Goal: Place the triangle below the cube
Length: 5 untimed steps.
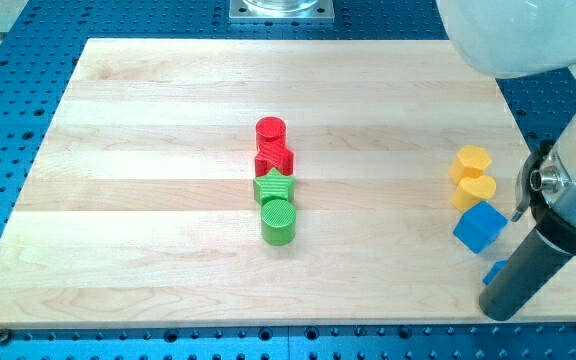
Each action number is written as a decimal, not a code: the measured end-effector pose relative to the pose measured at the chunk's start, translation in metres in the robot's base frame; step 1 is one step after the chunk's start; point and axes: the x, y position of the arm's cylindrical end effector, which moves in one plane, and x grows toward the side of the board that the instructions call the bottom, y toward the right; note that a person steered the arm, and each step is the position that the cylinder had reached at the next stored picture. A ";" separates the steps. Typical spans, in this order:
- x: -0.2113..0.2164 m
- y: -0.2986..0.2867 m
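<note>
My tip (505, 312) rests near the bottom right corner of the table (148, 200), close to the bottom edge. The arm ends in a plain dark rod rather than a hand, so there is nothing to be spread, pressed together or pinching.

Just above my tip, towards the view's top, a sliver of a small blue block (494, 270) shows at the rod's left side. The rod covers most of it, so I cannot tell its shape for certain, nor whether the rod touches it. It lies below the blue cube (480, 227), a little to the view's right, with a narrow gap between the two. The cube sits near the right edge of the table.

Above the cube are two yellow blocks, the lower a heart and the upper a hexagon. The lower yellow block (474, 191) is just beside the cube's upper edge, and the upper yellow block (471, 160) touches it.

Well apart from these, around the middle of the table, four blocks stand in a tight column running from top to bottom. They are a red cylinder (271, 130), a red star (274, 159), a green star (273, 187) and a green cylinder (278, 222). Each one touches or nearly touches its neighbour. My tip is far from this column.
</note>
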 end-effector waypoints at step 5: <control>-0.009 0.113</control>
